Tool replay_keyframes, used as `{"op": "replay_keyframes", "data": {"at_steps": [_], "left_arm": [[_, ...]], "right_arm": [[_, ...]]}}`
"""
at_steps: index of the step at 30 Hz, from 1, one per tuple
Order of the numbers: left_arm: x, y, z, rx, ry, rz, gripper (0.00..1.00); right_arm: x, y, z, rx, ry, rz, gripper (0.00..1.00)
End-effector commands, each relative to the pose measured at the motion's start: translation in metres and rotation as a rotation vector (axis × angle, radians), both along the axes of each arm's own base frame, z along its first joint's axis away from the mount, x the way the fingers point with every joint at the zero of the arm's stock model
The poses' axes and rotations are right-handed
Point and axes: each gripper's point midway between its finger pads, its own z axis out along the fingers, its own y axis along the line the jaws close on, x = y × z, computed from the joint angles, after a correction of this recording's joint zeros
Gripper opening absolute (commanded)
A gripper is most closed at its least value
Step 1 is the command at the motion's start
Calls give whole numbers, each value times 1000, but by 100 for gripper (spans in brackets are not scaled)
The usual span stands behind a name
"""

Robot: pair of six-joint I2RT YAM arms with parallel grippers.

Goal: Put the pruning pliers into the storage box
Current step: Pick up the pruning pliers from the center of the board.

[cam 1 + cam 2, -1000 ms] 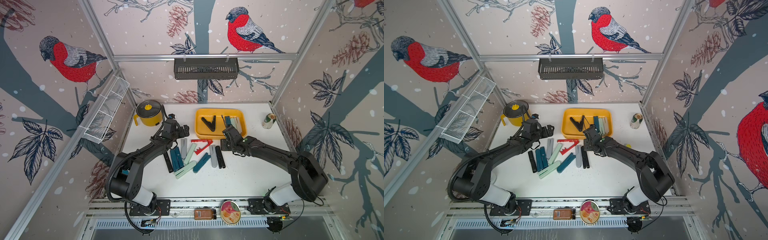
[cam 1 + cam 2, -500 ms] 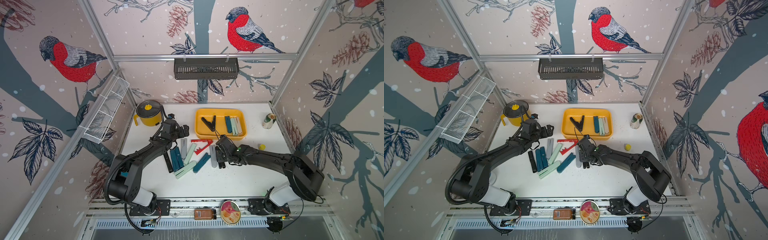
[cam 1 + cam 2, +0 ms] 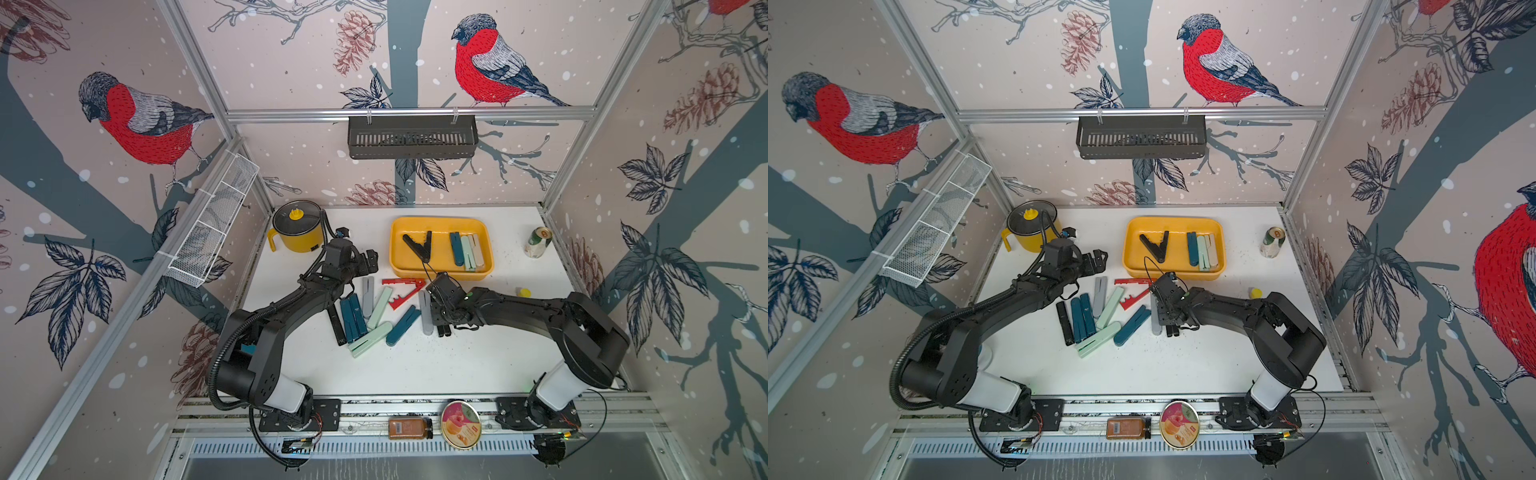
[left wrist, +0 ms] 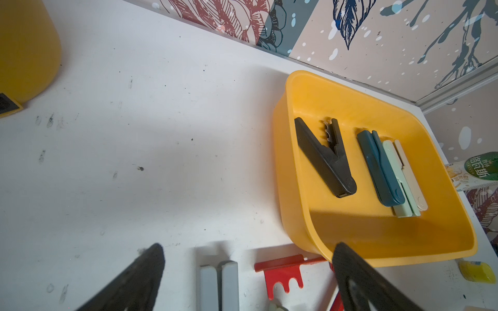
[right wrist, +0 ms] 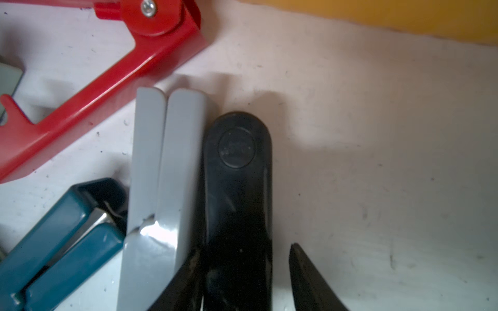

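The yellow storage box [image 3: 457, 272] [image 3: 1183, 274] [image 4: 296, 215] stands at the back and holds a black spread pruning pliers [image 3: 419, 247], plus teal [image 3: 456, 248], mint and beige ones. Several more pliers lie in front of it: red [image 3: 405, 291], grey [image 3: 368, 291], mint, teal, black. My right gripper [image 3: 442, 320] [image 5: 244, 249] is down over a black pliers [image 5: 237, 175] beside a grey one [image 5: 161, 161]. Its jaws straddle it, with a gap on one side. My left gripper [image 3: 370, 264] [image 4: 249, 246] hangs open and holds nothing, above the table left of the box.
A yellow pot [image 3: 297, 228] stands at the back left and a can [image 3: 538, 243] at the back right. A small yellow piece [image 3: 524, 292] lies near the right arm. A black rack [image 3: 411, 137] hangs on the back wall, a white wire basket [image 3: 212, 224] on the left wall.
My right gripper came back from the box edge to the table, dropped over the black pliers, and its jaws narrowed. The left arm stayed still.
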Motion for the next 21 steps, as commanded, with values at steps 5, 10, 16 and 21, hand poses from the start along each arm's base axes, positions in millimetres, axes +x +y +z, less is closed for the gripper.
{"op": "replay_keyframes", "data": {"at_steps": [5,10,16,21], "left_arm": [[1,3,2,14,-12,9,98],[2,3,2,11,-14,9,98],[5,0,4,0,-17,4,98],[8,-3,7,-6,-22,-4,97]], "right_arm": [[2,-4,1,-3,3,-4,34],[8,0,35,56,-72,18,29],[30,-1,101,156,-214,1,29],[75,-17,146,212,-338,-62,29]]}}
